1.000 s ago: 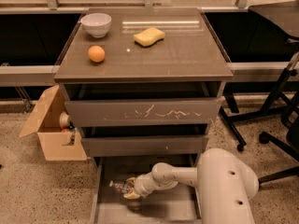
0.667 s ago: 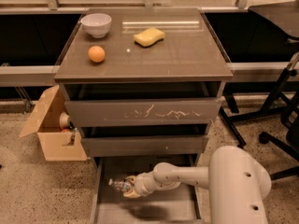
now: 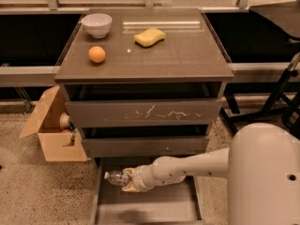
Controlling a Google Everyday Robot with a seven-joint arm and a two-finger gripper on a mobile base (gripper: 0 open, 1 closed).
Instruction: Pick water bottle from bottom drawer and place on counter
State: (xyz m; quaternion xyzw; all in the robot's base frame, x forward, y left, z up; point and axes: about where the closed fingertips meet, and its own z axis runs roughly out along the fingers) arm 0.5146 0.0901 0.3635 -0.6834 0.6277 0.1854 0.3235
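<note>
The water bottle (image 3: 115,177), clear with a white cap pointing left, lies sideways over the left part of the open bottom drawer (image 3: 154,206). My gripper (image 3: 129,180) reaches in from the right on the white arm and is closed around the bottle's body, holding it well above the drawer floor. The bottle's right half is hidden by the gripper. The counter (image 3: 183,55) is the glossy grey-brown top of the cabinet, well above the gripper.
A white bowl (image 3: 97,25), an orange (image 3: 96,54) and a yellow sponge (image 3: 149,37) sit on the counter. The scratched-front drawer (image 3: 140,112) and the middle drawer (image 3: 145,146) overhang the bottom one. A cardboard box (image 3: 51,132) stands left; black chair legs (image 3: 276,102) right.
The bottle and gripper have risen clearly and shifted a little towards the drawer's back. The arm's big white body has moved right and nearer the camera.
</note>
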